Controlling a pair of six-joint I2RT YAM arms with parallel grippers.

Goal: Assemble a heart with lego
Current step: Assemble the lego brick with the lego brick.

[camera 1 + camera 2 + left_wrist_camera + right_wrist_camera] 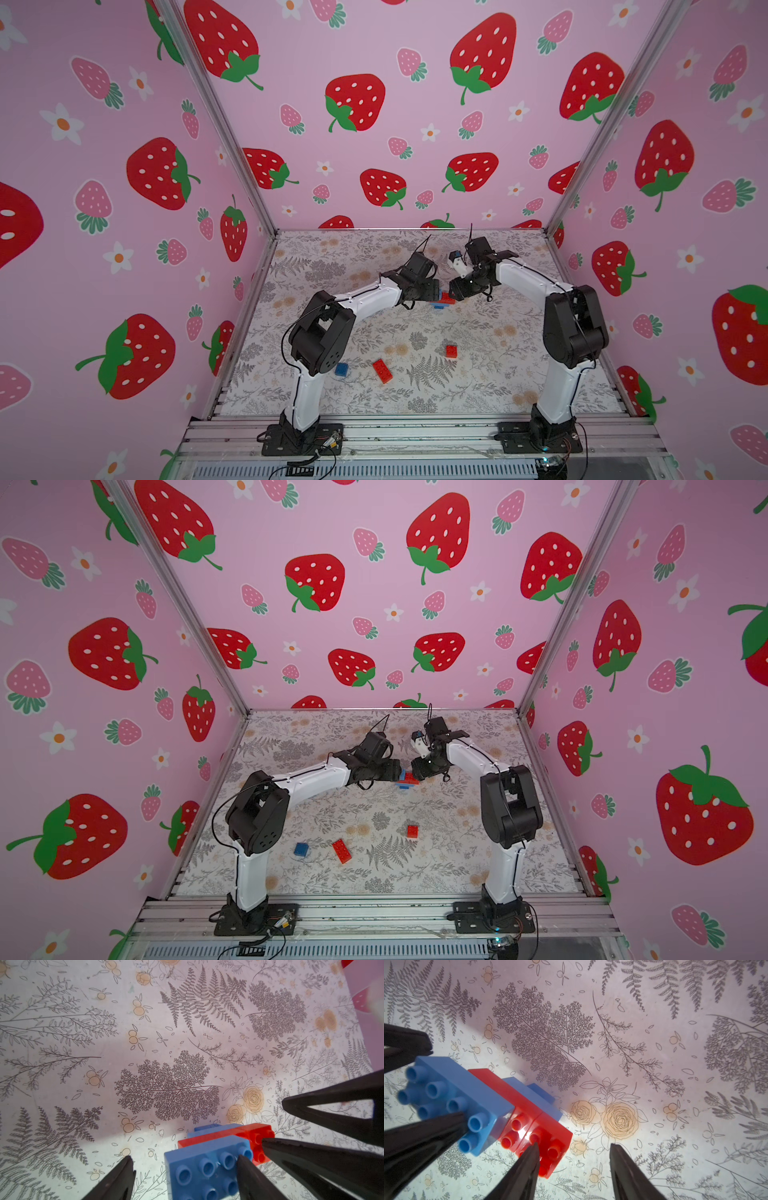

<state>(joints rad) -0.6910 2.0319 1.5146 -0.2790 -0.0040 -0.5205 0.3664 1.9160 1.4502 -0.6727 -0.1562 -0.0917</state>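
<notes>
Our left gripper [184,1157] has its jaws apart on either side of the top blue brick [207,1167]. Bare table shows between one finger [122,1174] and the brick's side, so we read it as released rather than clamped. Our right gripper [573,1144] is also spread with nothing between the jaws. One fingertip [532,1153] sits over the studs of a red brick [550,1142], though we cannot tell whether it presses down. Both grippers meet over the heart [443,300], which stands toward the back middle of the table [478,374], studs toward the wrist cameras, stepping down to a small blue brick [542,1091]. From here, we think the main danger is tipping. The stack seems to rest on that narrow base, so an off-centre squeeze or push from the left jaws could twist it over, especially if the right fingertip slips off the studs. The fingers of the two arms are also very near each other and could knock together. We count five bricks joined, three blue and two red. Three more lie loose near the front, well apart from the heart: a blue square brick [341,369], a long red brick [382,370] and a small red brick [451,351]. That makes four red and four blue in all.
</notes>
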